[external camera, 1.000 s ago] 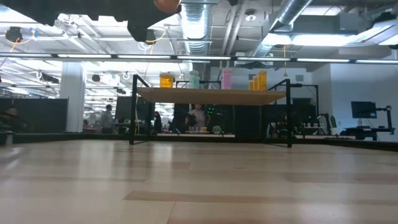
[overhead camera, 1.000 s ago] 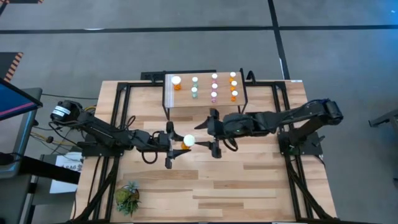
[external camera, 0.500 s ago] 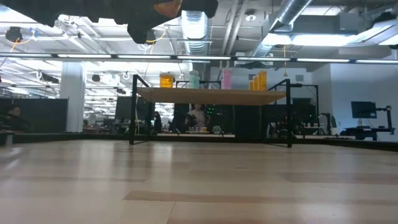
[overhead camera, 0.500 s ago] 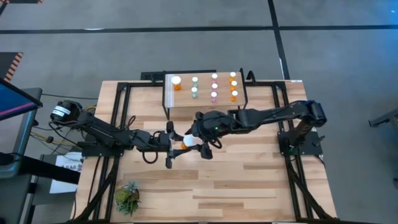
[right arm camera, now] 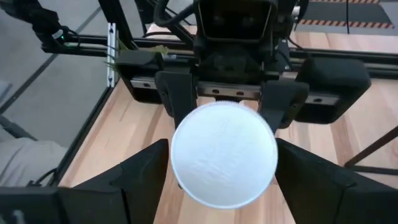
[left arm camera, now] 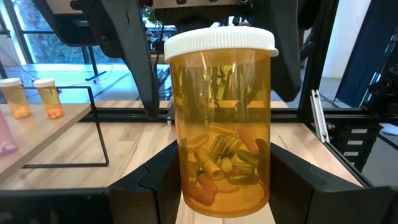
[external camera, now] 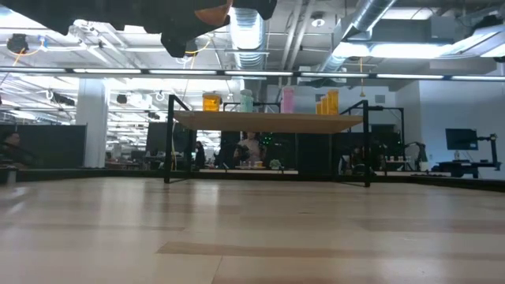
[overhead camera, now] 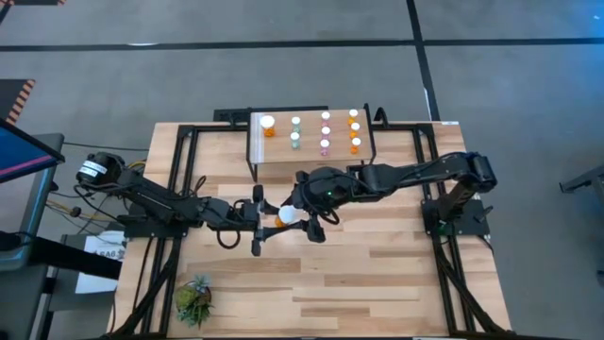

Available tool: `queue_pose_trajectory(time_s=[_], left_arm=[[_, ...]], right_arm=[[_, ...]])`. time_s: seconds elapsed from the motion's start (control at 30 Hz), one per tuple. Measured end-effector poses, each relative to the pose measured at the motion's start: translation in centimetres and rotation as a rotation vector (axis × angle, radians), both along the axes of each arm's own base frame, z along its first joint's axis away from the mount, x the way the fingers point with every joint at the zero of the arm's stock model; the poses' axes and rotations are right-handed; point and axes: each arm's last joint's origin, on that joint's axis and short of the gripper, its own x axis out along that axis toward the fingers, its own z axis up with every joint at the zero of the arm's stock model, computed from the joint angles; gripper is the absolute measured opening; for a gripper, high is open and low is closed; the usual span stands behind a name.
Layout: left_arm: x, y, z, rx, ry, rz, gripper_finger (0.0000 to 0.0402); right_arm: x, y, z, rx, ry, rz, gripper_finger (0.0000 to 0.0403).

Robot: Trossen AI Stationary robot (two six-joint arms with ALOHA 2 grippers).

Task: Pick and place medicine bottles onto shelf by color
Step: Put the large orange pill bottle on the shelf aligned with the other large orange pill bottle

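Two grippers meet over the middle of the table, and one wide translucent orange pill bottle with a white cap (left arm camera: pixel 219 121) is held between them. The left gripper (overhead camera: pixel 257 215) is clamped on the bottle's lower body, keeping it upright and lifted clear of the wooden tabletop (overhead camera: pixel 377 274), as the left wrist view shows. The right gripper (overhead camera: pixel 304 219) is poised above the white cap, its fingers spread wide and straddling the cap on either side in the right wrist view; no contact with the bottle can be confirmed there.

The step in hand is judged to be a handover from left arm to right. For a clean transfer, the right fingers should be lowered until they bracket the cap or upper body evenly, then closed firmly before the left grip is released; early release risks a dropped or tilted bottle. The bottle should be kept vertical throughout.

Beyond the grippers, the small raised light-wood shelf on thin black legs (overhead camera: pixel 307 158) stands at the far side of the table, just beyond the right gripper. Bottles are already set on it in rows: a wide orange one (overhead camera: pixel 268 126) towards the left, teal-green ones (overhead camera: pixel 295 132), pink ones (overhead camera: pixel 326 132) and narrow orange ones (overhead camera: pixel 355 131). Placement beside the wide orange bottle is judged the likely target.
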Motion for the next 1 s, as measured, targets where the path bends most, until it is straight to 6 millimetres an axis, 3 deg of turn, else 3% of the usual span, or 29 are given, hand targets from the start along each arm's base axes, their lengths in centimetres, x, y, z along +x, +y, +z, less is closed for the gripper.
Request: queue_pose_trajectory(time_s=[0.5,0.6,0.8,1.0], left_arm=[[0.1,0.2,0.0,-0.008,0.000,0.021,0.0171],[0.1,0.5,0.0,-0.023,-0.001,0.027,0.0175],[-0.1,1.0,0.1,-0.025,0.014,0.128,0.0207],[-0.7,1.3,0.7,-0.022,0.019,0.158,0.0237]], right_arm=[[0.0,-0.6,-0.1,-0.033,0.009,0.005,0.0188],[0.0,-0.8,-0.1,-0.033,0.007,-0.001,0.0185],[0.1,-1.9,-0.2,-0.039,0.011,-0.025,0.0218],[0.1,-3.0,-0.1,-0.037,0.009,-0.055,0.0203]])
